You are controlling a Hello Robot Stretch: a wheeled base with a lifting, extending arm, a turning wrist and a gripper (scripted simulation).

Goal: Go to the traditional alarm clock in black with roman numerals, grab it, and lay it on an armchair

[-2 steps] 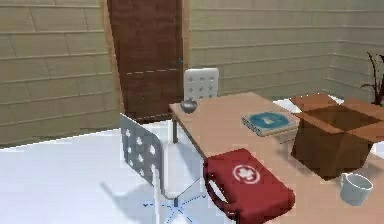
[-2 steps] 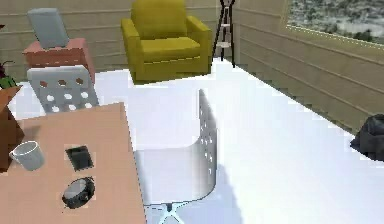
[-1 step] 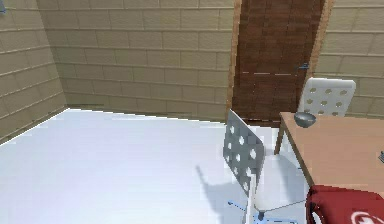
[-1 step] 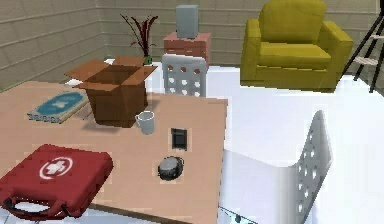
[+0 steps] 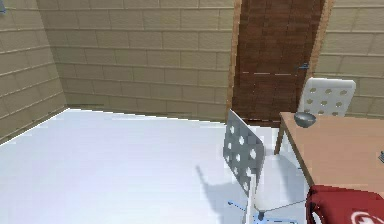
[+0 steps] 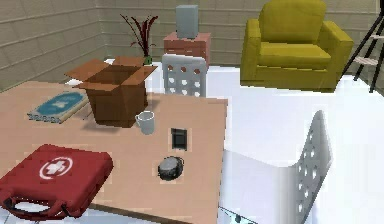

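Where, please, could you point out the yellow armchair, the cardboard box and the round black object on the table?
yellow armchair [image 6: 292,30]: arm side view, its backrest.
cardboard box [image 6: 118,105]: arm side view, its front wall.
round black object [image 6: 172,167]: arm side view, its top face.

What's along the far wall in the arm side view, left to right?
Potted plant → reddish side table with a grey container on top → yellow armchair → dark ladder-like frame at the right edge.
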